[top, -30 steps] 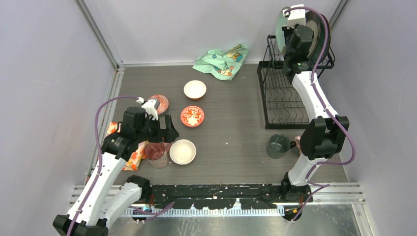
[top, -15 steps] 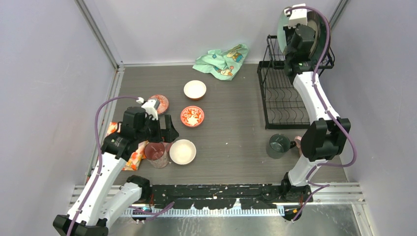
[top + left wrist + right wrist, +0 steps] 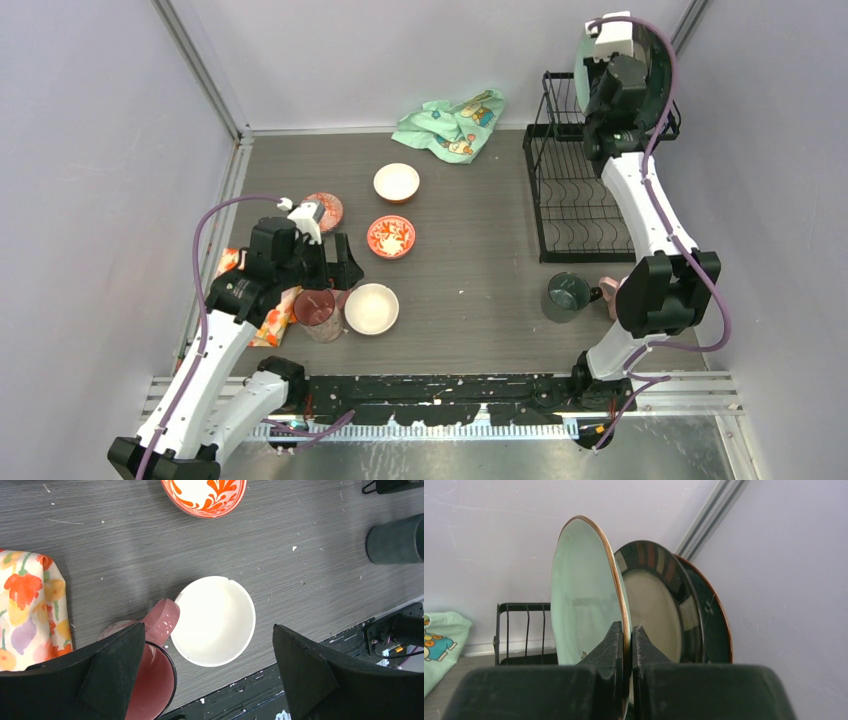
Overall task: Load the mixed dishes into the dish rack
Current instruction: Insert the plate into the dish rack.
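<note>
Grey walls close you in on three sides, and the dark wood-grain surface (image 3: 480,290) runs right up to them. Your right gripper (image 3: 628,632) is up in the far right corner over the dish rack (image 3: 575,210), clamped on the lower rim of the pale green plate (image 3: 584,595), which stands upright on edge. Packed close behind it are the dark-rimmed beige plate (image 3: 659,605) and the dark blue-green plate (image 3: 716,625), the last one near the right wall, so it's tight on that side. Whether the green plate's edge sits in a slot, you cannot tell.

Over on the left, your left gripper (image 3: 207,630) hangs with its fingers spread wide above a white bowl (image 3: 225,615). The pink cup (image 3: 150,675) sits under the left finger, its handle right at the bowl's rim, and the orange floral cloth (image 3: 30,610) lies just left of it. A red patterned bowl (image 3: 205,495) is near, farther out. The dark green cup (image 3: 395,540) stands well apart, by the rack's near end. Between the bowls and the rack you have a broad strip of bare surface. A second white bowl (image 3: 396,182) and the mint-green cloth (image 3: 450,122) lie toward the back wall.
</note>
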Robot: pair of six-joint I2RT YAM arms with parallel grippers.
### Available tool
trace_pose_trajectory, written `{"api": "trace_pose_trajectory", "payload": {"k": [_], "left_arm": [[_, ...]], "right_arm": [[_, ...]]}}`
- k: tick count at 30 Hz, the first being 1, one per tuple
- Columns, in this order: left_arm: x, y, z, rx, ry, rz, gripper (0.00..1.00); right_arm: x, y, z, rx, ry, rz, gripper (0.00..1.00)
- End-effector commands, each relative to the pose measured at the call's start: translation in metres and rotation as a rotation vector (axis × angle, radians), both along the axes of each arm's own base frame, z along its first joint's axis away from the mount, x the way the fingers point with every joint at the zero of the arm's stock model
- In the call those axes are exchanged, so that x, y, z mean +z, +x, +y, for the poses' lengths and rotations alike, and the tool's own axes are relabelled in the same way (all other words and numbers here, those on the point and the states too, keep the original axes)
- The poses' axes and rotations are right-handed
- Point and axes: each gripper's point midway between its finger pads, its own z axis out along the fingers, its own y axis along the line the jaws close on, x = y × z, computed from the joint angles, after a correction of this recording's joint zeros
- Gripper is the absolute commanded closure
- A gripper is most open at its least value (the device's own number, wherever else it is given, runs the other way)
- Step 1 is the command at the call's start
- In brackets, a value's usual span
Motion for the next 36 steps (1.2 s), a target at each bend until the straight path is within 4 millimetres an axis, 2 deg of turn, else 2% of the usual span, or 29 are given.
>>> {"api": "trace_pose_trajectory", "payload": {"k": [1, 9, 13, 17, 25, 28, 32, 36], "left_arm": [[0.008, 0.004, -0.001, -0.013, -0.001, -0.057, 0.00], [0.008, 0.005, 0.000, -0.008, 0.002, -0.058, 0.00], [0.008, 0.005, 0.000, -0.007, 0.003, -0.058, 0.00], [0.008, 0.005, 0.000, -0.007, 0.005, -0.055, 0.00], [0.008, 0.005, 0.000, -0.005, 0.006, -0.055, 0.00], [0.008, 0.005, 0.001, -0.004, 0.006, -0.057, 0.00], [0.008, 0.005, 0.001, -0.001, 0.007, -0.058, 0.00], [0.009, 0.006, 0.003, 0.011, 0.014, -0.061, 0.00]], "right_arm": [[0.077, -0.032, -0.007, -0.023, 0.008, -0.249, 1.00], [0.039, -0.019, -0.007, -0.028, 0.026, -0.180, 0.99], [0.026, -0.016, -0.007, -0.027, 0.059, -0.163, 0.90], [0.023, -0.017, -0.008, -0.040, 0.084, -0.167, 0.76], [0.035, -0.033, -0.009, -0.042, 0.108, -0.195, 0.50], [0.042, -0.043, -0.009, -0.037, 0.136, -0.199, 0.40], [0.035, -0.058, -0.003, -0.003, 0.223, -0.147, 0.26], [0.029, -0.082, 0.012, 0.064, 0.388, -0.107, 0.06]]}}
